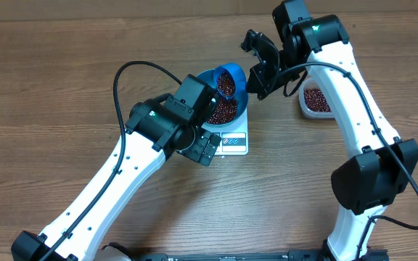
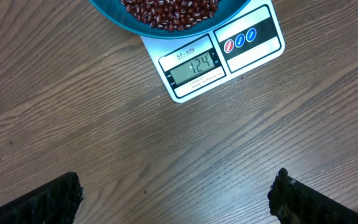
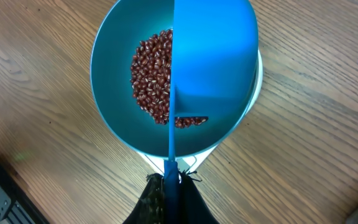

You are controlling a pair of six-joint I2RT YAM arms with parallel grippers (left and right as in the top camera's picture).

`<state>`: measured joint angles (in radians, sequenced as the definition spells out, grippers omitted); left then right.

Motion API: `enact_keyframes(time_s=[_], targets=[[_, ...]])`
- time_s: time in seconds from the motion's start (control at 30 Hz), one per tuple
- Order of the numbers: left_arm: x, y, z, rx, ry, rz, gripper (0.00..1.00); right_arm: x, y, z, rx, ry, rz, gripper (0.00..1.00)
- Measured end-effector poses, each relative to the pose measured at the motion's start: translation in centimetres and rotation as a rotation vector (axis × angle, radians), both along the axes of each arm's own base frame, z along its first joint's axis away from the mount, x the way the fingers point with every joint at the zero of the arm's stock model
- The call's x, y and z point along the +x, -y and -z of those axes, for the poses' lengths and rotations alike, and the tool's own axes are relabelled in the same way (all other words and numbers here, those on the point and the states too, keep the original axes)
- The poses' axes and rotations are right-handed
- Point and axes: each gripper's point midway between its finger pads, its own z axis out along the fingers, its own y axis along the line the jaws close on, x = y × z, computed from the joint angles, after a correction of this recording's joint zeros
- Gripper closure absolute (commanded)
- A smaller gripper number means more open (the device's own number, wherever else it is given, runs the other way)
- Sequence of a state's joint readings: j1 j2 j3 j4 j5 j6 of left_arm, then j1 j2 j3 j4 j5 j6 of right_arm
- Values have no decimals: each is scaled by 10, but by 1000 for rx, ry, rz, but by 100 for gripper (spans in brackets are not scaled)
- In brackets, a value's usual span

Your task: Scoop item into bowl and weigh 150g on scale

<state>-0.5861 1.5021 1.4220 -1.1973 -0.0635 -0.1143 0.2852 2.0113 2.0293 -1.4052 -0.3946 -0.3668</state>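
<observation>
The left jaws stand wide apart, gripping nothing, over the counter [image 2: 104, 124]. Just ahead of them sits the scale [image 2: 253, 53], labelled "SF-400", its display reading 124. The right jaws are clamped tight on the handle of a blue scoop [image 3: 216, 68]. Directly ahead of them, under the scoop, the bowl [image 3: 107, 93] rests on the scale, with the beans [image 3: 151, 74] inside.

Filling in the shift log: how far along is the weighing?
Done: the bowl sits on the scale with beans in it, and the display reads 124. In hand: the right gripper holds the scoop tipped over the bowl. Left: a little more to reach 150. The left gripper hangs open near the scale.
</observation>
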Motion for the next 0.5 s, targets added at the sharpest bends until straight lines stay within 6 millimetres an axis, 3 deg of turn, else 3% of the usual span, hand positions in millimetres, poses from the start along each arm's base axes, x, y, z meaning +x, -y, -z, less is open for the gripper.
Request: enact_keyframes(time_s=[0.23,0.5], targets=[[0,0,0,0,0,0,0,-2,0,-14,-4,38,9,96],[0,0,0,0,0,0,0,6,4,-12,-125,105,62,96]])
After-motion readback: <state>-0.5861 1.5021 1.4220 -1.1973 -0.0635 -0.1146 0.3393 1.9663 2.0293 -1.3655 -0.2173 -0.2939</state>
